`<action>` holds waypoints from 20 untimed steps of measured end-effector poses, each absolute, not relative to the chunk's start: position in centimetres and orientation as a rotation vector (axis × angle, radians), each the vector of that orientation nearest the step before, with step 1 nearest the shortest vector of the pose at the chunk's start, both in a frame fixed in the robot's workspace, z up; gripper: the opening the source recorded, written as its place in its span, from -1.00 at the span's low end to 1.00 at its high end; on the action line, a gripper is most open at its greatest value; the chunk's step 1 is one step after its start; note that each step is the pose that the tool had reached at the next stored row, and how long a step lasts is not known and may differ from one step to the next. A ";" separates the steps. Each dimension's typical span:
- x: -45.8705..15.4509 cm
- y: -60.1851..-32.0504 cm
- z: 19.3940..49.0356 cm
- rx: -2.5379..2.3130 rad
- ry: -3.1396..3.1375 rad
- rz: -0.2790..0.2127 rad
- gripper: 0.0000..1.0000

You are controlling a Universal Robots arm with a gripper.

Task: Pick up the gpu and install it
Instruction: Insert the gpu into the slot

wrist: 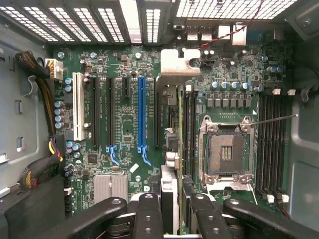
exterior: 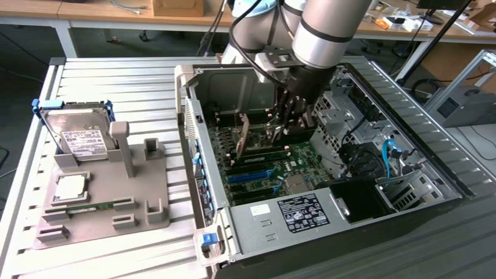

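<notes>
The gripper (wrist: pixel 173 205) (exterior: pixel 285 125) clamps the gpu (wrist: pixel 169 149) (exterior: pixel 243 135) between its fingers inside the case (exterior: pixel 203 174). The card stands on edge over the motherboard (wrist: pixel 124 124), between the blue slot (wrist: pixel 141 114) and the CPU socket (wrist: pixel 225 154). Its long axis runs from the fingers to the vented rear wall (wrist: pixel 89 22), with the silver bracket (wrist: pixel 177 64) at that end. The case lies on a slatted white table (exterior: pixel 116 81), with wooden desks (exterior: pixel 101 11) behind

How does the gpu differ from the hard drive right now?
The gpu stands on edge inside the case, gripped by the gripper; the hard drive leans in the grey stand outside it. The gpu is a brownish board; the hard drive is silver with a white label. Both are flat rectangles.
</notes>
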State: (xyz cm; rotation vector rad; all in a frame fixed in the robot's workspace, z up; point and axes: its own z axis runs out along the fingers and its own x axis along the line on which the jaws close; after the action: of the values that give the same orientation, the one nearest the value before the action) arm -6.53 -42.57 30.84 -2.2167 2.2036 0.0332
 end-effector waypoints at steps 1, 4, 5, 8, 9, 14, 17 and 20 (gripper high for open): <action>-6.6 -42.6 30.8 -2.217 2.204 0.033 -0.46; -6.7 -42.6 30.8 -2.217 2.204 0.033 -0.46; -6.8 -42.6 30.7 -2.217 2.204 0.033 -0.46; -7.0 -42.6 30.7 -2.217 2.204 0.033 -0.46; -7.0 -42.6 30.7 -2.217 2.204 0.033 -0.46; -7.4 -42.6 30.6 -2.217 2.204 0.033 -0.46; -7.6 -42.6 30.5 -2.217 2.204 0.033 -0.46; -7.7 -42.6 30.5 -2.217 2.204 0.033 -0.46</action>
State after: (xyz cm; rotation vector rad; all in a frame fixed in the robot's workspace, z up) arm -7.67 -42.57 30.50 -2.2167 2.2036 0.0332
